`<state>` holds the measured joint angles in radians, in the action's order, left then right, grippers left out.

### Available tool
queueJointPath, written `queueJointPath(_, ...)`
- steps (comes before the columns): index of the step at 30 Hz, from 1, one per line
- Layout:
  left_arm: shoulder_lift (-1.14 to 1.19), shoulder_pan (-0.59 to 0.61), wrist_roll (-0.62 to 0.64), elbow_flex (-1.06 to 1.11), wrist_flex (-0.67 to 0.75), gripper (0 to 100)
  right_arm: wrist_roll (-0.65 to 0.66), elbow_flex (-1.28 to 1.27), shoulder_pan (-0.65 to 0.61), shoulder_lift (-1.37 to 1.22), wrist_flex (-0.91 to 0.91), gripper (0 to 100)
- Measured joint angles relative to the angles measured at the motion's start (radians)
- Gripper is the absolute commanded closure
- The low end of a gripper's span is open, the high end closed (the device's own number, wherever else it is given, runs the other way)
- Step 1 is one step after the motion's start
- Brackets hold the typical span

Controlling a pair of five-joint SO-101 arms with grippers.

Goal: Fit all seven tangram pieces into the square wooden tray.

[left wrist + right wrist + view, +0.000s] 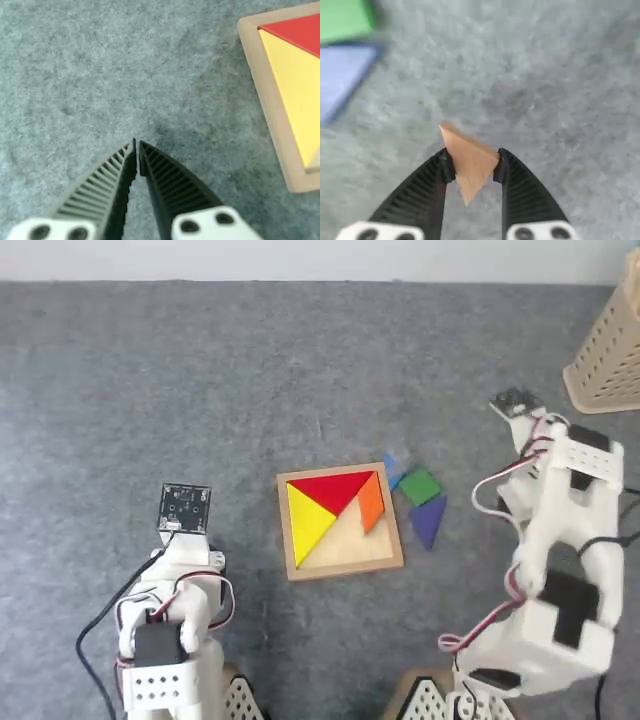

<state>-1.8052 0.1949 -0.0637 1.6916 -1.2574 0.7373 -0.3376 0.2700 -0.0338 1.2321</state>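
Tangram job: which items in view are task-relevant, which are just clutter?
Job:
- tray
- red triangle, yellow triangle and orange piece, in the tray
- pale blue piece, green square and purple piece, beside the tray
- tan triangle, held in right gripper

Lying about:
- perforated beige block, far corner

Left gripper [136,146] hung with fingertips pressed together; right gripper [472,156] pinched small tan wooden triangle [469,167] between fingertips.
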Motion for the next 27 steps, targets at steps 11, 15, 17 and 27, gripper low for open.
queueJointPath(11,0.000,0.000,0.000,0.000,0.000,99,-0.336,0.000,-0.457,0.269,0.144,98.0)
queueJointPath(15,0.000,0.000,0.000,0.000,0.000,99,-0.459,0.000,-0.652,0.245,0.138,97.9)
queueJointPath(17,0.000,0.000,0.000,0.000,0.000,99,-0.505,0.000,-0.743,0.192,0.112,97.9)
queueJointPath(27,0.000,0.000,0.000,0.000,0.000,99,-0.304,0.037,-0.884,-0.044,-0.005,97.9)
